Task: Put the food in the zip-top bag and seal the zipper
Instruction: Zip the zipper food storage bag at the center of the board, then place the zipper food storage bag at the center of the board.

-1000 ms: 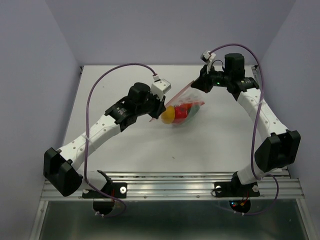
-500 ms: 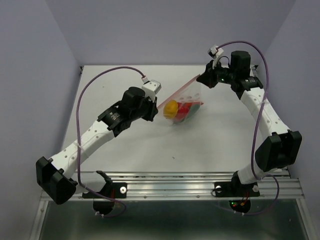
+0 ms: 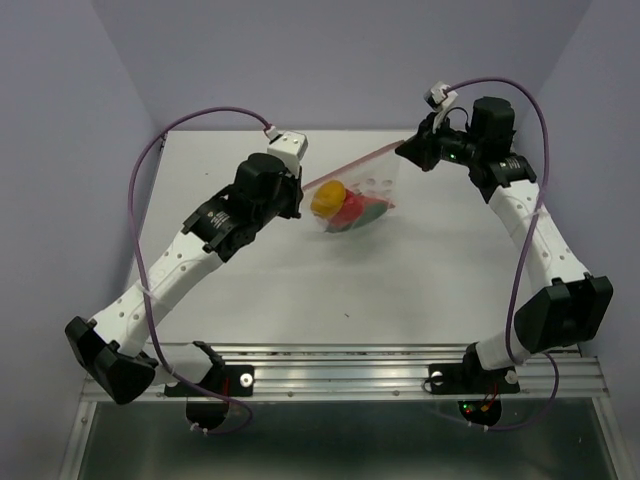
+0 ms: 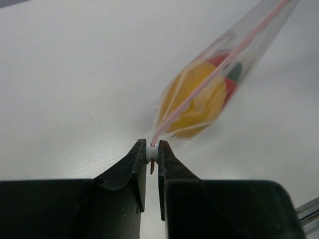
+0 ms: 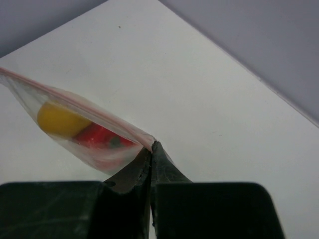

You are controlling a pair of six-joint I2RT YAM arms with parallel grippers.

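Left gripper [image 4: 152, 149]: jaws pressed nearly together, pinching a small white piece [image 4: 152, 153] at the near end of the narrow pale-pink zipper [image 4: 209, 74]. From this pinch the zipper runs straight away and upward along the top edge of the clear, crinkly zip-top bag [image 4: 251, 37].

Right gripper [image 5: 151, 147]: jaws pressed together on the opposite end of the zipper [image 5: 89, 107], at the corner of the bag [image 5: 30, 92].

Overhead view: the left gripper [image 3: 297, 190] and the right gripper [image 3: 408, 152] stand well apart. The zipper [image 3: 350, 167] is stretched taut between them as a straight slanting line, higher in the picture at the right gripper's end. The bag [image 3: 380, 182], printed with pink dots, hangs below this line over the far middle of the white table [image 3: 300, 290]. Whether its belly touches the table cannot be told.

Contents: the toy food sits inside the bag, bunched in its lower part.
- The yellow-orange round vegetable [image 3: 327, 196] lies nearest the left gripper (it looks largest in the left wrist view [image 4: 194, 107]).
- A red toy piece [image 3: 352, 208] lies just beside it.
- A green one [image 3: 378, 208] lies beyond that, towards the right gripper's side.
- The remaining pieces cannot be told apart through the plastic.
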